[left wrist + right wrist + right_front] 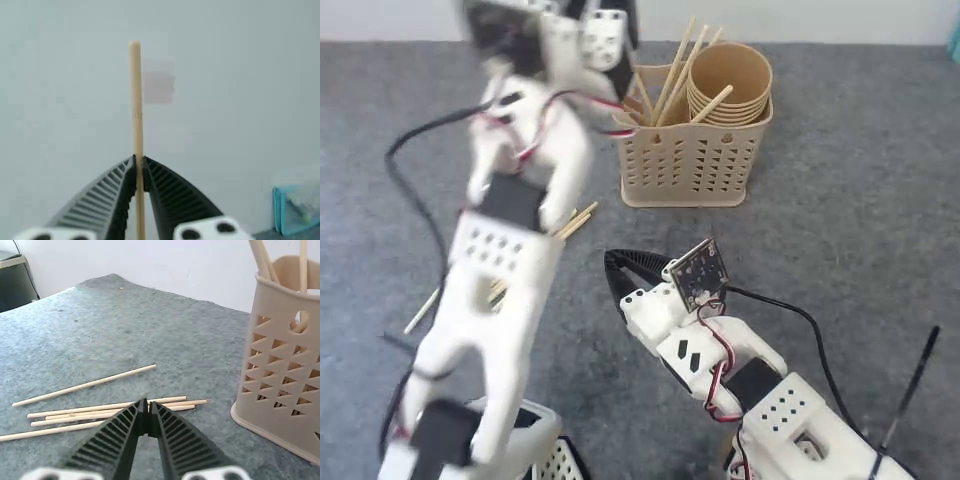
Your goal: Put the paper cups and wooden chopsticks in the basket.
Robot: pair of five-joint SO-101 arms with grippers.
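Jutting straight past left gripper (139, 176) — chopstick (135, 100)

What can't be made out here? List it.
High view: the blurred left arm covers most loose chopsticks; count unclear.
High view: paper cups nest too tightly to count.
Left wrist view: the chopstick in the left gripper is cut off by the edge.
Right wrist view: basket cut off by the edge.

A grey felt mat (860, 200) covers the desk. A white wall (175, 260) rises behind it. A pale blue box (296, 210) sits near the wall. A dark object (15, 285) stands beyond the mat's edge.
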